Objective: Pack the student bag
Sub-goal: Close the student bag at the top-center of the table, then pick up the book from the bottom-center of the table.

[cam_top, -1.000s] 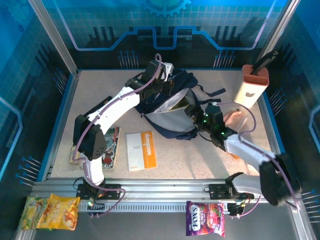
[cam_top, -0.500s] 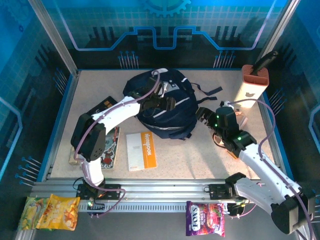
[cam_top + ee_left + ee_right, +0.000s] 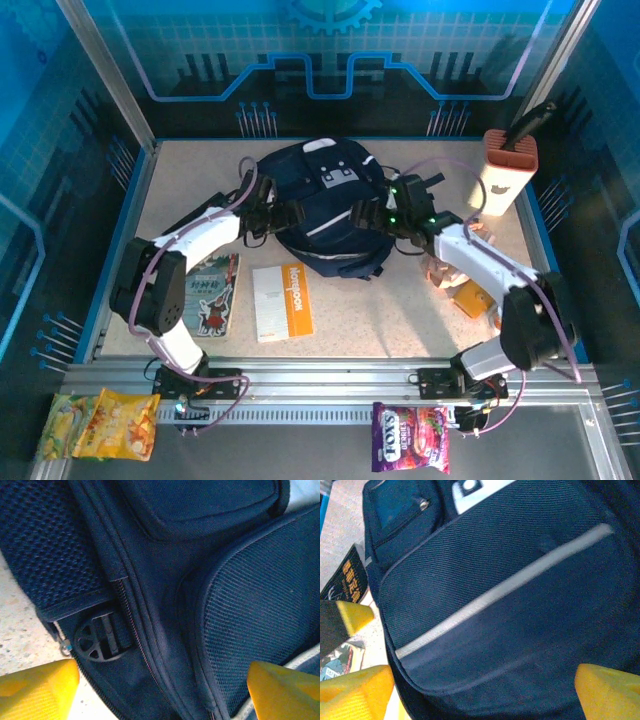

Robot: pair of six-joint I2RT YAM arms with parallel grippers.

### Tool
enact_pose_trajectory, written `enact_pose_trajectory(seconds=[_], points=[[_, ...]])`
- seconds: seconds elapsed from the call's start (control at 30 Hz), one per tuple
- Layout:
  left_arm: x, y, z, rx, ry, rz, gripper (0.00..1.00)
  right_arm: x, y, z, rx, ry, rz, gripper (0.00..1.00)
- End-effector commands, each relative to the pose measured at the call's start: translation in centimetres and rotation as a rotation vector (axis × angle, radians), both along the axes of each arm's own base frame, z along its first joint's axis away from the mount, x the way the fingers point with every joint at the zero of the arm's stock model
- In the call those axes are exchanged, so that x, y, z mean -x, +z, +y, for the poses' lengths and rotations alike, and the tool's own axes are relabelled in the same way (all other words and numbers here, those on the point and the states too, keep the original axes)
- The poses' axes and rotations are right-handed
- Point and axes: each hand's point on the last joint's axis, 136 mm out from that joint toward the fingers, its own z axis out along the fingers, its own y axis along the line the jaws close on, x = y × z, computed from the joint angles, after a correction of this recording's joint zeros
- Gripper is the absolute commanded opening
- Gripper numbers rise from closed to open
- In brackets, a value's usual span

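The student bag (image 3: 322, 200), dark navy with thin white stripes and a grey-white buckle patch, lies flat in the middle of the table. My left gripper (image 3: 277, 217) is at its left side and stands open. In the left wrist view its yellow fingertips (image 3: 35, 690) are spread wide over the bag's zipper seam (image 3: 145, 645) and a round black buckle (image 3: 97, 637). At the bag's right side my right gripper (image 3: 368, 215) is open too. Its fingertips (image 3: 607, 690) straddle the bag's front panel (image 3: 510, 630) below a white stripe. Neither gripper holds anything.
An orange-and-white notebook (image 3: 283, 300) and a picture book (image 3: 210, 292) lie in front of the bag. A white-and-orange holder (image 3: 505, 165) stands at the back right. Peach and orange items (image 3: 455, 285) lie under the right arm. Snack packets (image 3: 100, 425) (image 3: 410, 437) sit past the front rail.
The bag was held up and open a second ago; now it lies flat and closed. My left gripper opened and let go. It dropped to the bag's left side.
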Motion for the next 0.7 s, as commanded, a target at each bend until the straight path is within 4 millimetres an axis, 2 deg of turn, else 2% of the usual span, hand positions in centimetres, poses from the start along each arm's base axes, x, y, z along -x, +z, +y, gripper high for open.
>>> enact_pose_trajectory(seconds=[0.0,0.17,0.3,0.4,0.47,0.53,0.67], points=[[-1.6,-0.4,-1.4,0.054,-0.022,0.011,0.88,-1.1,-1.6,2.2,-0.008,0.064,0.047,0.91],[-3.7,-0.7,-2.7,0.081,-0.058,-0.005,0.88,-1.4,-5.6,1.7,0.038,0.013,0.134,0.89],[-5.2,-0.5,-4.7,0.146,-0.122,-0.026,0.88,0.0,-8.6,-0.2,0.104,-0.052,0.214,0.89],[-6.2,-0.6,-5.6,0.172,-0.149,-0.025,0.88,1.3,-10.1,-1.7,0.125,-0.099,0.25,0.89],[-6.6,-0.8,-5.6,0.156,-0.155,-0.013,0.88,1.8,-10.3,-2.3,0.113,-0.122,0.262,0.88],[-6.8,-0.7,-5.5,0.128,-0.168,-0.009,0.88,2.0,-9.7,-2.6,0.098,-0.132,0.251,0.88],[-6.6,0.9,-5.1,0.093,-0.195,-0.023,0.89,1.9,-7.0,-3.0,0.094,-0.137,0.187,0.88]])
